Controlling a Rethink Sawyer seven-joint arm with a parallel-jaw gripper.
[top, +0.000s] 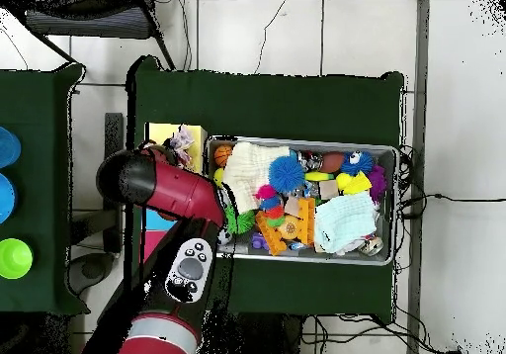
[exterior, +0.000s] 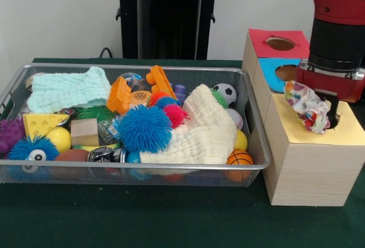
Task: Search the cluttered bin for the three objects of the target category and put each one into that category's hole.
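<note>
The hand, open or shut unclear, is at a light, crumpled spotted wrapper above the yellow hole; it will crush easily.

A crumpled spotted wrapper sits over the yellow-surrounded hole, beside the wire bin.

Spotted wrapper seemingly blocks the yellow hole; bin crowded.

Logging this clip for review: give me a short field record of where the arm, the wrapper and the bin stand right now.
arm: over the yellow-topped box, right of the bin
gripper: at the hole, mostly hidden; open or shut unclear
spotted wrapper: crumpled at the yellow hole, not yet dropped in
wire bin: full of toys and two cloths
</note>
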